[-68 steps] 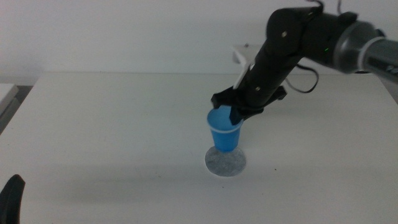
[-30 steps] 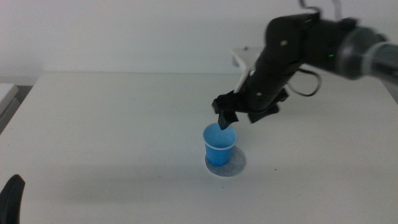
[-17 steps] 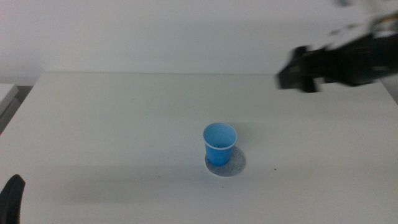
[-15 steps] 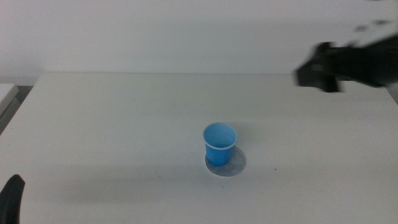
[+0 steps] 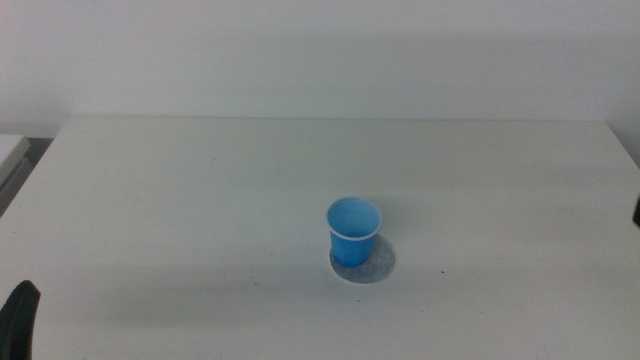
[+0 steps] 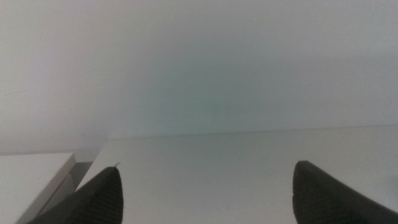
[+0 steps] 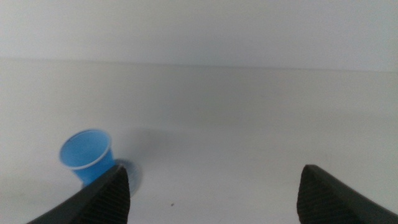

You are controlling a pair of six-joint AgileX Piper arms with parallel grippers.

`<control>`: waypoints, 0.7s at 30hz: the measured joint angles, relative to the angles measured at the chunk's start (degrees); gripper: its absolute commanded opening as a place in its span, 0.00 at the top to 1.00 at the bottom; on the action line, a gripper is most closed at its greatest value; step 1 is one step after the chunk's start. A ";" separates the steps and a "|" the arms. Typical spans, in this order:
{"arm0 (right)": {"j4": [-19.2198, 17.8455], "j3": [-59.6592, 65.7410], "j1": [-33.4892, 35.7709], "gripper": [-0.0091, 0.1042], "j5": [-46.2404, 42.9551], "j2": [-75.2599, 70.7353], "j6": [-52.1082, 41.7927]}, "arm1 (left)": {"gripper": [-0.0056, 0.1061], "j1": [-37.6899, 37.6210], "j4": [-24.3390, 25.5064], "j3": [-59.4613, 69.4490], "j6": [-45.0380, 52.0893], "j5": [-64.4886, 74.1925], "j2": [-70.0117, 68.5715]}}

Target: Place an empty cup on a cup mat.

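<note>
The blue cup (image 5: 353, 231) stands upright and empty on the grey cup mat (image 5: 372, 263) near the middle of the table, toward the mat's left side. It also shows in the right wrist view (image 7: 86, 154), with a sliver of the mat (image 7: 129, 176) beside it. My right gripper (image 7: 211, 186) is open and empty, well away from the cup; in the middle view only a dark sliver of it (image 5: 637, 210) shows at the right edge. My left gripper (image 6: 205, 190) is open and empty, waiting at the table's front left corner (image 5: 18, 318).
The white table (image 5: 200, 190) stretches around the cup. A lower white surface (image 5: 10, 150) lies beyond the table's left edge, also in the left wrist view (image 6: 28, 177). A white wall stands behind.
My right gripper let go of the cup on the mat, rose, and drew back to the right, almost out of the middle view. The cup stays put on the mat.
</note>
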 measured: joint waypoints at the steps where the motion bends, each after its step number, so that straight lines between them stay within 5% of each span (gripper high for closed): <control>1: 0.00 2.61 -0.44 0.10 -2.06 -1.97 -0.33 | 0.11 0.00 0.00 0.00 0.00 0.00 0.00; 8: -0.46 18.87 -0.72 0.10 -17.16 -14.59 -1.97 | 0.11 0.00 0.00 0.00 0.00 0.00 0.00; 21: -1.90 34.18 -0.81 0.10 -20.46 -31.89 -2.21 | 0.11 0.00 0.00 0.00 0.00 0.00 0.00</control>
